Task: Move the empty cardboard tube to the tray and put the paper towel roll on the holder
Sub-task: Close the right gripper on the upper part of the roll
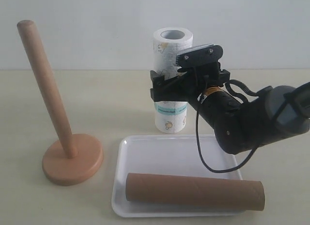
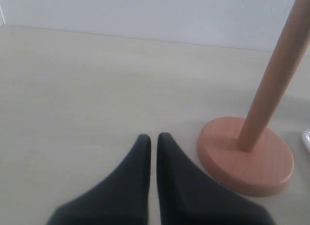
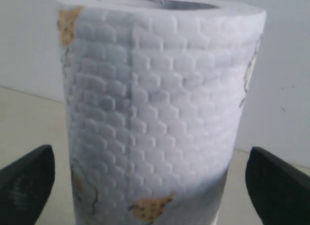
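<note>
The empty cardboard tube [image 1: 193,191] lies lengthwise in the white tray [image 1: 145,142], its right end sticking out past the rim. The paper towel roll [image 1: 170,119] [image 3: 155,113] stands upright on the table behind the tray. My right gripper [image 1: 167,84] [image 3: 152,186] is open around its middle, a finger on each side with a gap between each finger and the paper. The wooden holder [image 1: 72,159] [image 2: 247,159] stands at the left with its post bare. My left gripper [image 2: 153,138] is shut on nothing, well above the table, to the left of the holder's base. It is outside the exterior view.
The right arm [image 1: 256,118] reaches in from the right, over the tray's far right corner, with a black cable [image 1: 213,167] hanging down into the tray. A wall stands close behind the roll. A sliver of the tray's rim [image 2: 307,139] shows past the holder's base.
</note>
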### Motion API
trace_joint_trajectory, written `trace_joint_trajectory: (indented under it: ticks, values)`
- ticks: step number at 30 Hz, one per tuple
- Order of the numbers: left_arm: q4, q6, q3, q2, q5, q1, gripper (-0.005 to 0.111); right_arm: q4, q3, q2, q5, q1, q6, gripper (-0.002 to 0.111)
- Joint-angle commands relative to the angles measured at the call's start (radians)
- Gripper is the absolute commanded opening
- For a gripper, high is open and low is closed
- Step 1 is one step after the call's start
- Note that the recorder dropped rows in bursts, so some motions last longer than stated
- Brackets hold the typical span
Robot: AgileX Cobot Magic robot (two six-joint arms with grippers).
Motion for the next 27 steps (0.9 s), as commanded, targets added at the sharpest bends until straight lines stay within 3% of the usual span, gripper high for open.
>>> trace_joint_trajectory:
  ticks: [1, 27]
  values:
    - [0.001, -0.008, 0.004, -0.003, 0.001, -0.004, 0.004, 0.006, -0.004, 0.000, -0.025, 0.002, -0.007, 0.105]
    - [0.001, -0.008, 0.004, -0.003, 0.001, -0.004, 0.004, 0.030, -0.047, 0.000, 0.064, 0.002, -0.049, 0.105]
